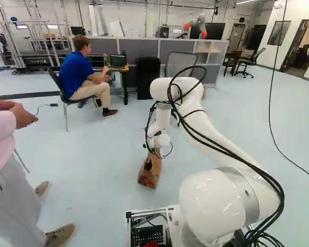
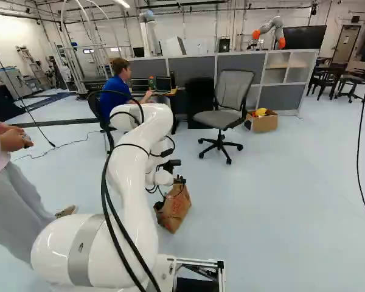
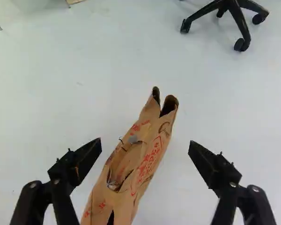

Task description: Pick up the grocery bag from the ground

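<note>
In the right base view my gripper [image 2: 179,181] is at the upper part of the brown paper grocery bag [image 2: 175,210], which stands on the floor. The same bag [image 1: 150,174] shows below the wrist in the left base view. Seen from the wrist, my gripper [image 3: 145,144] is open, one finger on each side of the bag [image 3: 152,152]. Its folded, narrow top runs between the fingers and on ahead of them, with floor showing on both sides. Neither finger touches the paper there. The bag's lower body is mostly hidden in the wrist view.
An office chair [image 2: 222,115] stands beyond the bag, beside a cardboard box [image 2: 263,121]. Grey partitions [image 2: 194,66] run behind. A standing person [image 1: 10,154] is close at the left of the left base view. Another robot [image 2: 269,31] shows behind the partitions.
</note>
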Tool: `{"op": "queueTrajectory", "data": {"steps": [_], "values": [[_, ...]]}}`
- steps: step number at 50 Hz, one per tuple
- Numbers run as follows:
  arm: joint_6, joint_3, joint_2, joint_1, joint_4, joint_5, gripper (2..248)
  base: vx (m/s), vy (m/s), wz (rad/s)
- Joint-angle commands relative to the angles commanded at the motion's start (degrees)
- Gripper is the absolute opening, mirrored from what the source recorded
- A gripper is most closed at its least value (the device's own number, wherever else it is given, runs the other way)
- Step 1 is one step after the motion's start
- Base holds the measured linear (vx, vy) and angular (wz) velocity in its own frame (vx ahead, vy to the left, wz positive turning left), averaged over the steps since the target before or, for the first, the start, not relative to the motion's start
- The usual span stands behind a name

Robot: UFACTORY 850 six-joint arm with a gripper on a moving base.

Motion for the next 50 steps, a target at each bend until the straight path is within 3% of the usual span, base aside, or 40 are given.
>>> {"op": "queueTrajectory", "data": {"steps": [27,38,39,43,44,49,50], "values": [[0.00,-9.14,-10.49,0.00,0.00,-0.95,247,0.000,0.000,0.000],[0.00,-10.22,-11.65,0.00,0.00,-0.95,247,0.000,0.000,0.000],[0.00,-10.24,-11.68,0.00,0.00,-0.95,218,0.000,0.000,0.000],[0.00,-10.29,-11.73,0.00,0.00,-0.95,218,0.000,0.000,0.000],[0.00,-10.30,-11.73,0.00,0.00,-0.95,178,0.000,0.000,0.000],[0.00,-10.30,-11.74,0.00,0.00,-0.95,178,0.000,0.000,0.000],[0.00,-10.30,-11.74,0.00,0.00,-0.95,140,0.000,0.000,0.000]]}}
